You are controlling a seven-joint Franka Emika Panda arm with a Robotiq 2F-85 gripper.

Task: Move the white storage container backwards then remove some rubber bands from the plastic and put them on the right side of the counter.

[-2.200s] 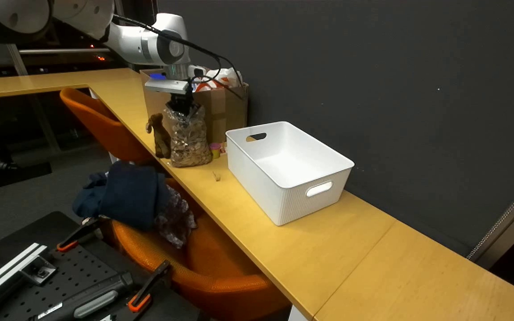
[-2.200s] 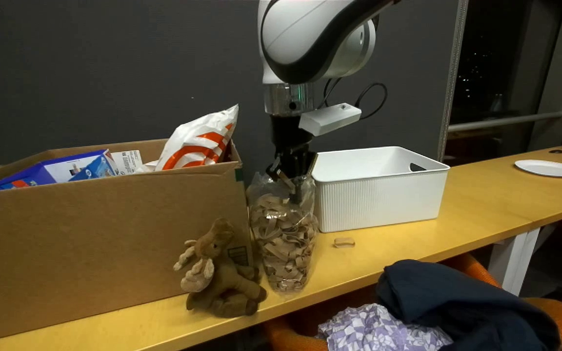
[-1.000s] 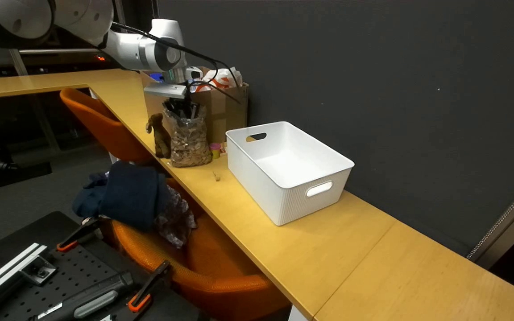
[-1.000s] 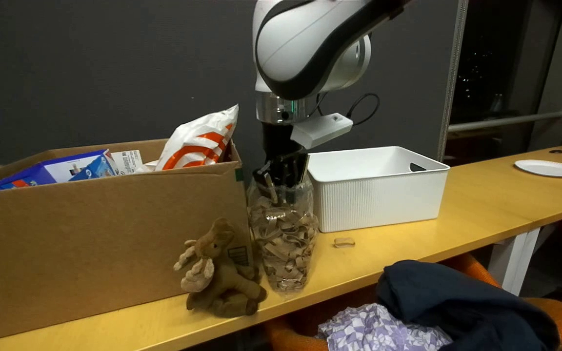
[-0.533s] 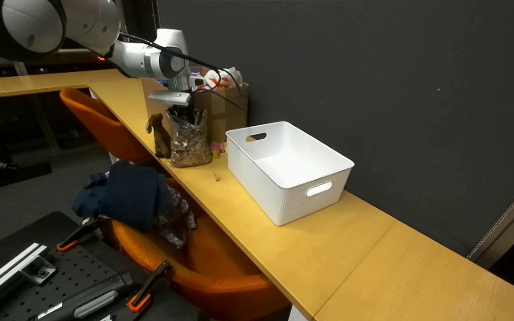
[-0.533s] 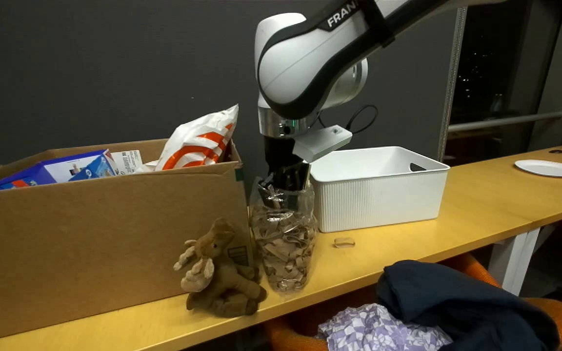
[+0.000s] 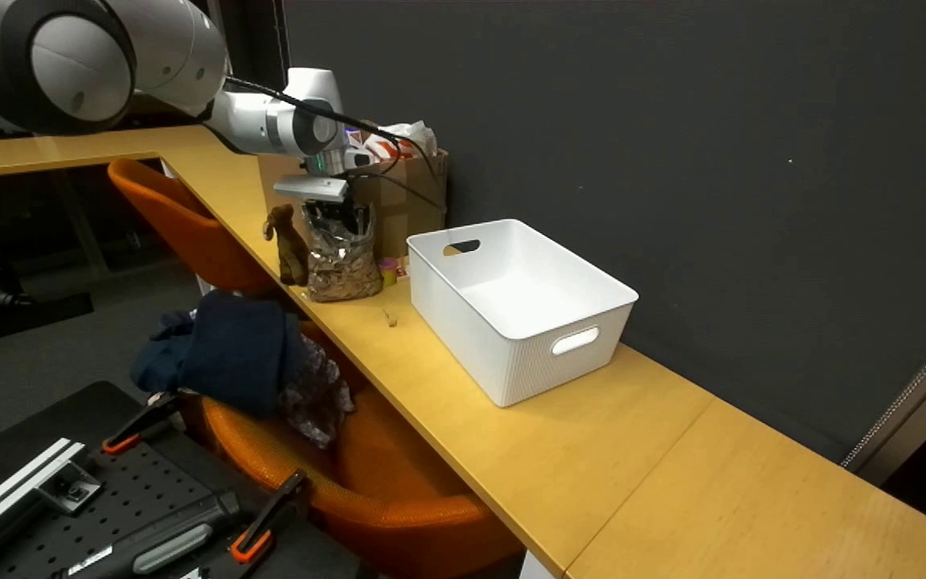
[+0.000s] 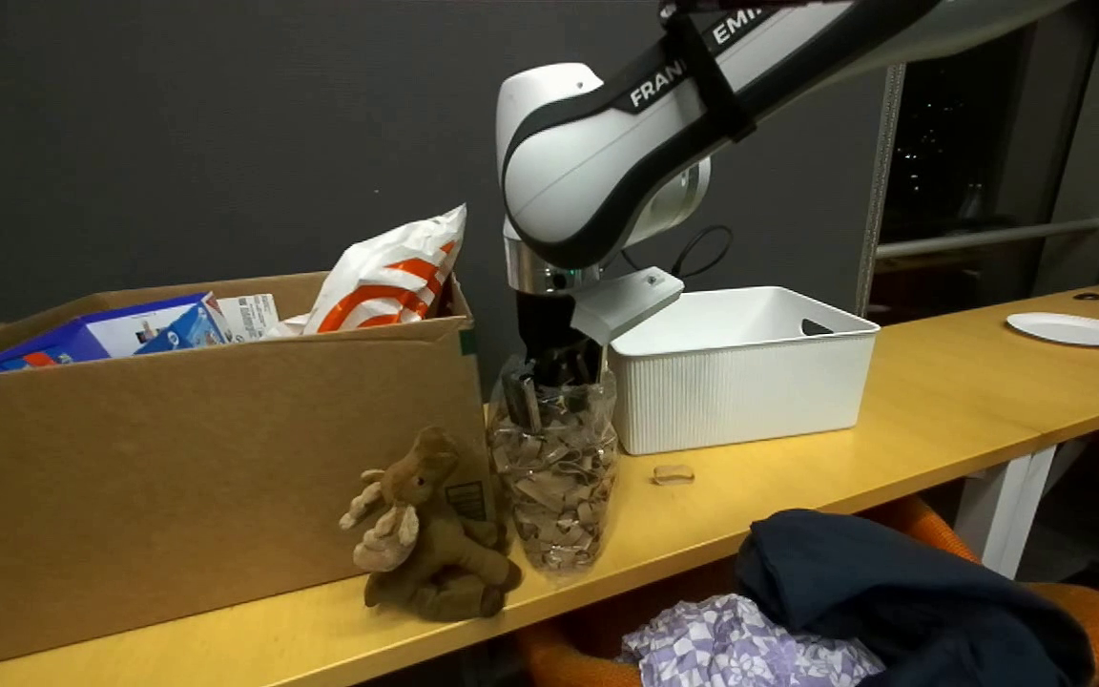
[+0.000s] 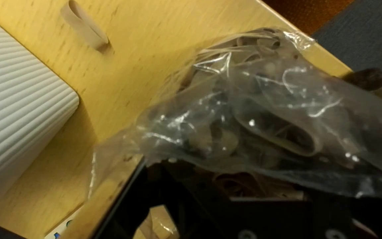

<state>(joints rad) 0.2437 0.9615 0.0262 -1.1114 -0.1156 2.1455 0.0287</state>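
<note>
Now the claw (image 8: pixel 557 386) has come lower, into the mouth of the bag (image 9: pixel 297 84), which stands upright on the bench (image 8: pixel 941 420) beside the box (image 8: pixel 196 477); probably the taking of bands (image 8: pixel 564 525) begins. The claw stands well open; if it is closing, and if it holds something, I cannot say, because the bag covers its lower end. The container (image 8: pixel 745 396) rests near the wall (image 7: pixel 672 161), so its backward move seems done. I count one container, one bag, one box, one toy (image 8: pixel 445 553) and one loose band (image 9: pixel 83 28); those inside I cannot count.

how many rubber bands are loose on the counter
1: a rubber band on the counter, beside the white storage container; more may be hidden behind the plastic bag.
</note>
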